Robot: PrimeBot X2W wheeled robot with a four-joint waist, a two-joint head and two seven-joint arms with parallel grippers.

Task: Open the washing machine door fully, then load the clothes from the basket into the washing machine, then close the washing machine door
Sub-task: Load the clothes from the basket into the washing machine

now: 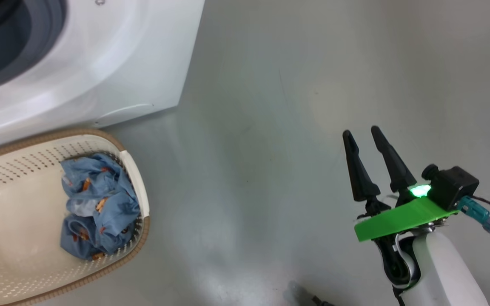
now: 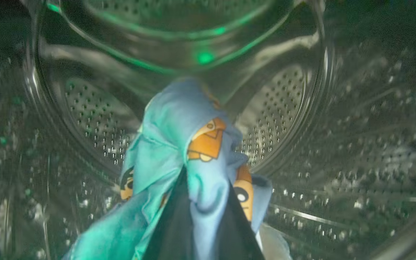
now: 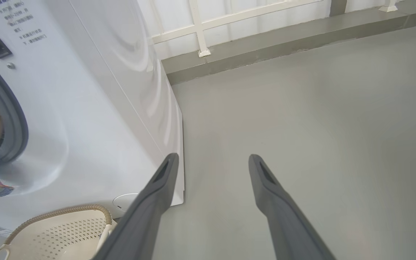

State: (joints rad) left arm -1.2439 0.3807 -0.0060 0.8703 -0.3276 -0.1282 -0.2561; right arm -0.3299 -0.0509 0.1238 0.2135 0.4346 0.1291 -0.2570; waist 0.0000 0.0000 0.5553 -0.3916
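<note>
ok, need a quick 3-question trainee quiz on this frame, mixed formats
1. True or false: the right gripper is holding a garment.
2. The left gripper is shut on a blue garment. Where? A) over the floor B) inside the drum C) above the washer's top
3. Short answer: what lies in the basket?
Key: 1 false, it is open and empty. 2 B. 3 blue printed clothes.
</note>
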